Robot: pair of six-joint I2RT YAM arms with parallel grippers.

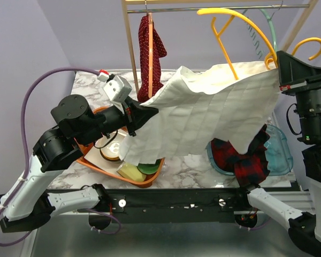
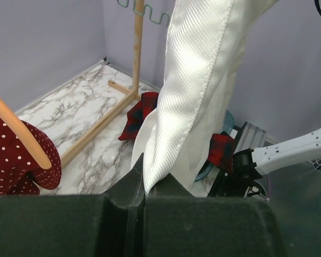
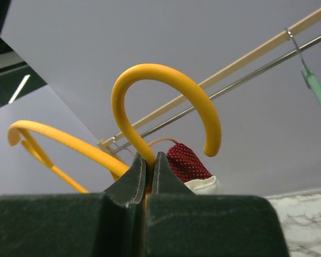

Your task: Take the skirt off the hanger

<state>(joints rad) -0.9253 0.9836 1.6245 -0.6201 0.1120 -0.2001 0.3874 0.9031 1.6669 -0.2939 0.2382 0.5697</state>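
Note:
A white skirt [image 1: 208,112] hangs stretched between my two arms, one end still on the yellow hanger [image 1: 230,32]. My left gripper [image 1: 136,115] is shut on the skirt's left edge; in the left wrist view the white cloth [image 2: 198,80] rises out of the shut gripper [image 2: 144,190]. My right gripper [image 1: 281,67] is shut on the yellow hanger's neck below its hook [image 3: 166,91], as the right wrist view [image 3: 150,174] shows. The hanger is off the rail and tilted.
A wooden rack with a metal rail [image 1: 214,8] stands at the back, holding a red dotted garment [image 1: 150,53] on an orange hanger and a green hanger [image 1: 270,32]. An orange tray [image 1: 93,160] holds items at the left. A red plaid garment [image 1: 246,158] lies in a blue tray [image 1: 281,152].

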